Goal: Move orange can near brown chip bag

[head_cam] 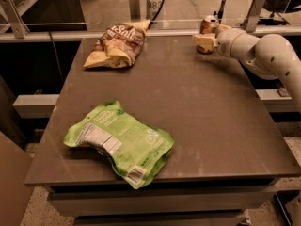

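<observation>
The orange can (208, 24) stands upright at the far right corner of the dark table (188, 107), by the back edge. My gripper (203, 41) is right in front of the can's lower part and hides part of it; I cannot tell whether it touches the can. The white arm (263, 51) reaches in from the right. The brown chip bag (117, 44) lies at the far left of the table, well apart from the can.
A large flat bright-green bag (120, 142) with a white label lies near the table's front left edge. A metal rail with posts (141, 25) runs along the back edge behind the can and the brown bag.
</observation>
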`<state>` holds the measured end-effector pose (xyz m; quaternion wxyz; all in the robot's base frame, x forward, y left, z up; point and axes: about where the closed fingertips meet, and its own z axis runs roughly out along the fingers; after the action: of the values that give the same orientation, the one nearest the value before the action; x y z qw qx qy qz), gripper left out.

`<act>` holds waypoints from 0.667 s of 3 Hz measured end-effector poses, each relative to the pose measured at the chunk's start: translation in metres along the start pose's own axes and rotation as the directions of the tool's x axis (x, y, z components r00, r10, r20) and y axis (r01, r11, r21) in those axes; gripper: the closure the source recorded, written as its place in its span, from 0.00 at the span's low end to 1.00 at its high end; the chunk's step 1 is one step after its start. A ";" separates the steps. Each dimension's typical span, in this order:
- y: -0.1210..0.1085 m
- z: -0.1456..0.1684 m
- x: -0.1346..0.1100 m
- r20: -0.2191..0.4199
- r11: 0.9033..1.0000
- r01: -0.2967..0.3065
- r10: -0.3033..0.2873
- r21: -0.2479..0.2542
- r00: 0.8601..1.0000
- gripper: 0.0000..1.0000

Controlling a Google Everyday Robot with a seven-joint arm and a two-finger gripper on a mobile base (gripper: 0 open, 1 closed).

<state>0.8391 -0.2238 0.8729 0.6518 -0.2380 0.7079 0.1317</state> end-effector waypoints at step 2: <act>-0.014 0.017 0.007 0.008 0.998 -0.021 0.021 -0.051 1.000 0.87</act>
<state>0.8603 -0.2288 0.8657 0.6473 -0.2465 0.7039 0.1575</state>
